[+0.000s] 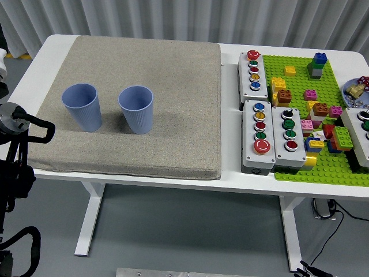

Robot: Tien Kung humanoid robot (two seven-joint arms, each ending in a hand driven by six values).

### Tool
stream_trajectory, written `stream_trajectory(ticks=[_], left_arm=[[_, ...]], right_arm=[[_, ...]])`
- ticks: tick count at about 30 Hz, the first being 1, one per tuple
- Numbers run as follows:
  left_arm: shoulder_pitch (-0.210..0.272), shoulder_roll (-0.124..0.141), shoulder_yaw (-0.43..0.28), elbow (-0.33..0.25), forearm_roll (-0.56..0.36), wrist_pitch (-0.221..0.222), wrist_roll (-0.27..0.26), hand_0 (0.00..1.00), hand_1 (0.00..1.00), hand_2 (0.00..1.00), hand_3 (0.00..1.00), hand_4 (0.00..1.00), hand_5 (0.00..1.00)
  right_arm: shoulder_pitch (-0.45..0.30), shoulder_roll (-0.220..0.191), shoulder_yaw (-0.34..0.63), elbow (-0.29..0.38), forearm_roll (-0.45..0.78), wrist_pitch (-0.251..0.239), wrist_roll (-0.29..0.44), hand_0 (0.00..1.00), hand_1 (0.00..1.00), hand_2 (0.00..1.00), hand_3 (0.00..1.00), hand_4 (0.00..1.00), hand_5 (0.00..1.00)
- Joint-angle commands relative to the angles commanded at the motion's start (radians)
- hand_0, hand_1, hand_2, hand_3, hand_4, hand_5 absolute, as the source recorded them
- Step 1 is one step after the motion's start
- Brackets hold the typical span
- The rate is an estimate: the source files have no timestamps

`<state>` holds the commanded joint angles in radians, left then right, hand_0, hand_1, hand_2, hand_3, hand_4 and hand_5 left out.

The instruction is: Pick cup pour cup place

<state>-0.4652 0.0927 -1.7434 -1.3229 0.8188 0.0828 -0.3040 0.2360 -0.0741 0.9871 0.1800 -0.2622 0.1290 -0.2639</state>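
two blue cups are seen standing upright on the grey mat: the left cup (82, 107) and the right cup (136, 108), near each other. the left hand (23, 124) is being held at the table's left edge; its finger state cannot be told. a sideways approach is risking a tipped cup.

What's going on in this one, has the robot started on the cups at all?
Not yet. Two blue cups, the left cup and the right cup, stand upright and apart on the grey mat, and nothing touches either. The robot's left arm sits at the table's left edge, short of the cups; its right arm is out of view. To the right of the mat lie button boxes and a green baseplate with toy bricks, all unhandled. No person is visible.
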Motion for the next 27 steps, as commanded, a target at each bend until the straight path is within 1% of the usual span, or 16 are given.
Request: stream_trajectory(ticks=[3,27], left_arm=[[-0.001,-0.001,0.0,0.001,-0.01,-0.003,0.0,0.719,0.723,0.858,0.831,0.797,0.998],[-0.002,-0.008,-0.01,-0.001,0.006,0.008,0.001,0.717,0.721,0.853,0.825,0.788,0.998]], right_arm=[[0.001,-0.001,-0.002,0.0,0.002,-0.001,0.0,0.769,0.699,0.741,0.63,0.238,0.174],[0.006,-0.003,-0.002,0.0,0.002,-0.007,0.005,0.768,0.696,0.74,0.63,0.237,0.172]])
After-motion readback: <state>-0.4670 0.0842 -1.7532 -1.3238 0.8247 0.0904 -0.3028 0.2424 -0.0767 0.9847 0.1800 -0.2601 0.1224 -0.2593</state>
